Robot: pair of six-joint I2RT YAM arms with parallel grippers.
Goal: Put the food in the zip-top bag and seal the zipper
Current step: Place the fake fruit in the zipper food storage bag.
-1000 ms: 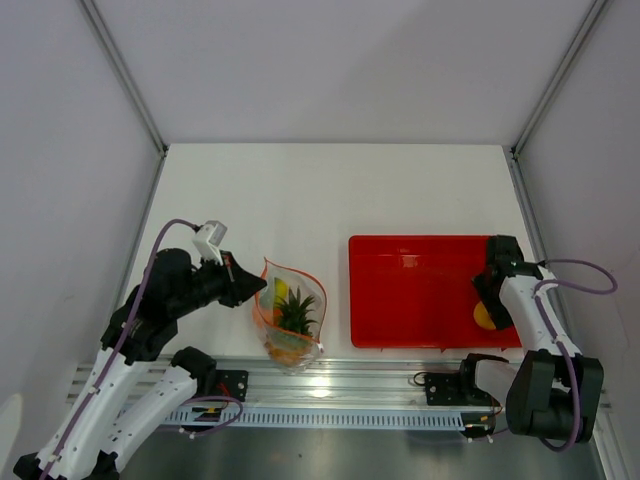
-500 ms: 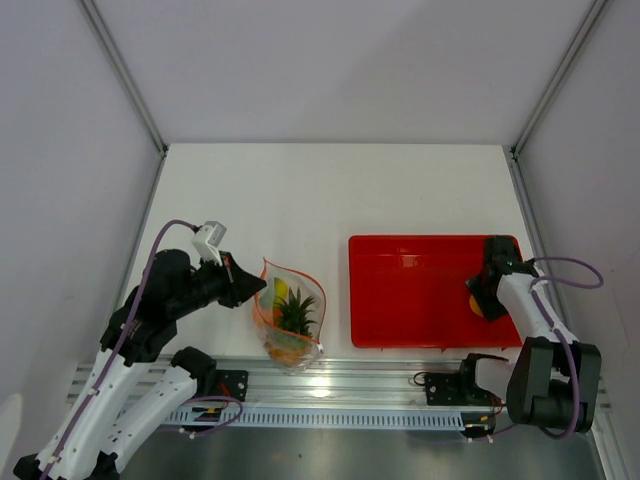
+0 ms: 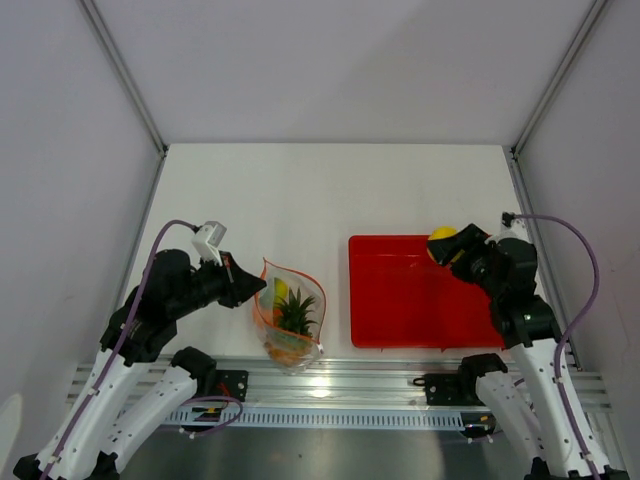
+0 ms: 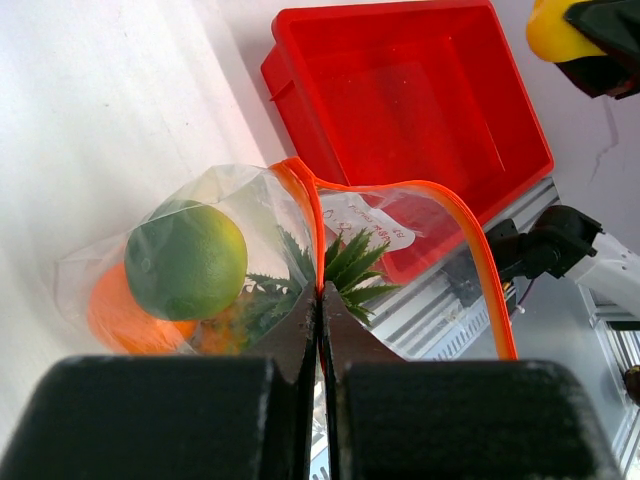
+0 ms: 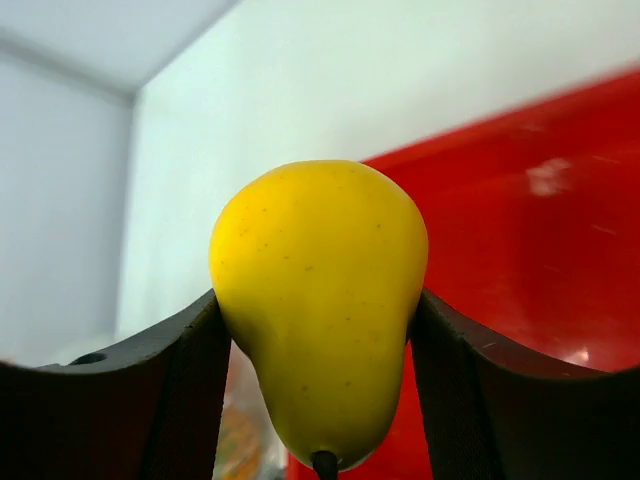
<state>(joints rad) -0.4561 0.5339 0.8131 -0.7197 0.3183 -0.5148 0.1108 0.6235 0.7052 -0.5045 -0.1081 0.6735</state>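
- The left fingers (image 4: 200, 420) are pressed together on the near lip of the small clear plastic zip-top bag (image 4: 420, 240). They hold it upright near the table's front edge, left of centre.
- The bag's thin orange-red zipper strip (image 4: 482, 262) bows outward, so the mouth gapes open on its right and upper side.
- Three toy fruits sit inside the bag. An orange-brown toy pineapple (image 3: 295, 312) with a green leafy crown is in the middle, a round green toy fruit (image 4: 185, 260) is on the left, and an orange toy ball (image 4: 110, 310) is beneath the green one.
- To the right of the bag, on the white table (image 3: 300, 190), sits the red rectangular plastic tray (image 3: 400, 300). No fruit shows in it.
- Farther back, the right fingers (image 5: 180, 390) are clamped on either side of the yellow toy pear (image 5: 320, 300). They hold it in the air above the tray.
- The step in hand looks like carrying the last fruit to the bag.
- The next move calls for swinging the pear left and nearer, then lining it up over the gaping mouth and letting go without knocking the lip from the left fingers.
- After that, the zipper strip needs pressing shut along its whole length.
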